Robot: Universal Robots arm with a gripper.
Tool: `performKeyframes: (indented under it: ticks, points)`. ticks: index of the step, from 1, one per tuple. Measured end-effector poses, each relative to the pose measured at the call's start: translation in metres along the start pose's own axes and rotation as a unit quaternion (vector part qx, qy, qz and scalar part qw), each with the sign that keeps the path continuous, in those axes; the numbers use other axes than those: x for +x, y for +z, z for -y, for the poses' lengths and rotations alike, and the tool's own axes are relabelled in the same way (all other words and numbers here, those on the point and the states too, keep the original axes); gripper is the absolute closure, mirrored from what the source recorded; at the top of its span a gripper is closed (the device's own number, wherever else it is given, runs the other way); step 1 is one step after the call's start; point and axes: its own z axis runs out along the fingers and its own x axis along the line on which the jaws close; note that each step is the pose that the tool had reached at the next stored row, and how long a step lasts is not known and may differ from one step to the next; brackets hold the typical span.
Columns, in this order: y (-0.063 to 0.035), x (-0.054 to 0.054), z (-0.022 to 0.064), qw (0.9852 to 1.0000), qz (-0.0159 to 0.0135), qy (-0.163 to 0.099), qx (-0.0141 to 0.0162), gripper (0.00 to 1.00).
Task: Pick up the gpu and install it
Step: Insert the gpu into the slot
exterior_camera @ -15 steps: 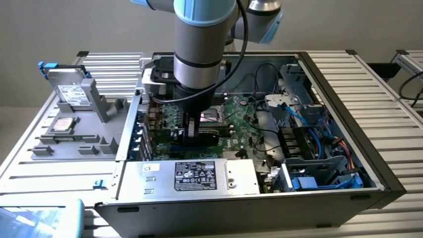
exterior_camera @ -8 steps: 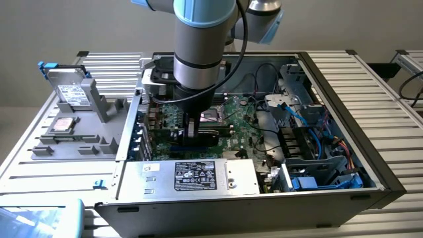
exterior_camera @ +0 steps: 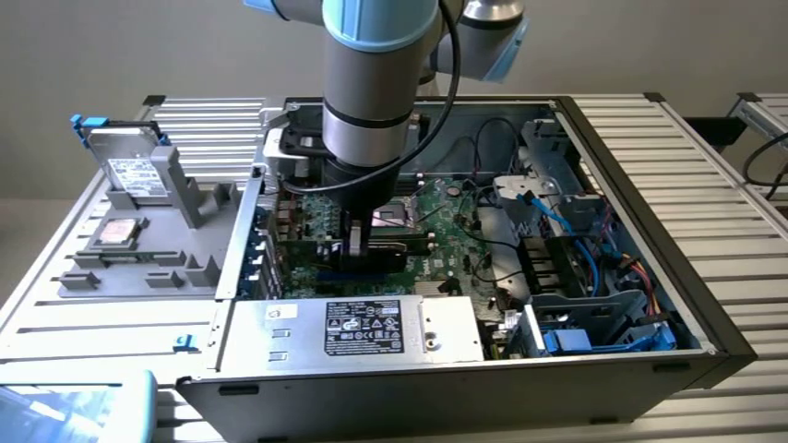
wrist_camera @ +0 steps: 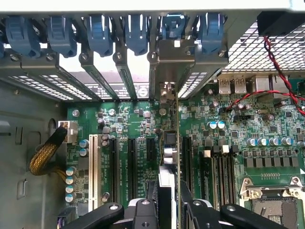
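— One gripper (wrist_camera: 167, 202), clamped tight on one gpu (wrist_camera: 169, 143), the card on edge at the motherboard (wrist_camera: 128, 119).
— One hard drive (exterior_camera: 136, 175), nine o'clock of the case (exterior_camera: 493, 392) in the exterior view; slatted metal table (exterior_camera: 689, 157) underneath.

A plain pale wall (exterior_camera: 148, 46) rises behind the worktop (exterior_camera: 689, 157) of ribbed silvery metal slats, with another slatted frame (exterior_camera: 766, 103) at the exterior view's right.

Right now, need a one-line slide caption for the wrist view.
The gripper, shut on the gpu, holds the card edge-on over the expansion slots of the motherboard, bracket end toward the blue-latched slot covers.
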Motion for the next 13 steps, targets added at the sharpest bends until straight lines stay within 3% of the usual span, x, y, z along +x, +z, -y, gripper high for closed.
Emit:
performKeyframes:
  ticks: [13]
  points:
    - [0.0003, -0.0037, -0.0013, 1.0000, -0.0036, 0.000, 0.0012, 0.72]
